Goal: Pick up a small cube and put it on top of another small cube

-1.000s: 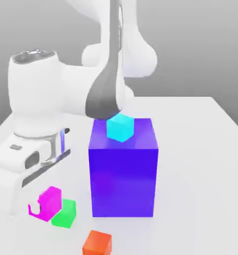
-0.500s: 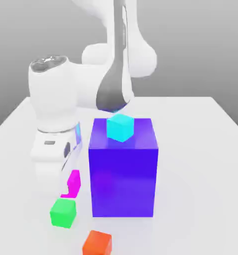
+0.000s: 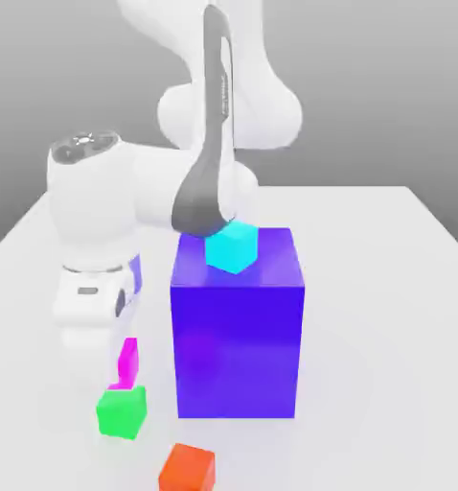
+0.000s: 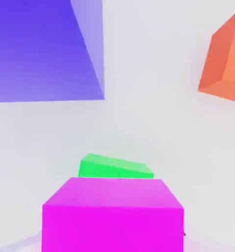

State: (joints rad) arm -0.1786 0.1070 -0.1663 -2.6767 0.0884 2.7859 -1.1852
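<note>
Supporting all the objects is the flat white worktop [image 3: 386, 326]. The white robot arm [image 3: 89, 216] reaches down at the exterior view's left, its jaws closed on the small magenta cube [image 4: 112, 229]. The large blue-purple block [image 3: 237, 350] stands on the worktop beside the work area, with the small cyan cube [image 3: 231, 246] on its top face. The small orange-red cube [image 3: 187, 468] rests apart from the stacking pair.

Task status: the pick is complete; placement remains. The magenta cube is in the grip, close to the small green cube [image 3: 122, 412], which sits on the worktop as the base of the intended stack. Judged from both views, the remaining steps are to align the magenta cube over the green cube, lower it and release it. The clearance between the two cubes cannot be determined.

Appearance: the magenta cube is uniformly coloured, with flat faces and straight edges. In the exterior view, the jaws hide part of it. The green cube is plain, bright and turned slightly relative to the magenta cube.
</note>
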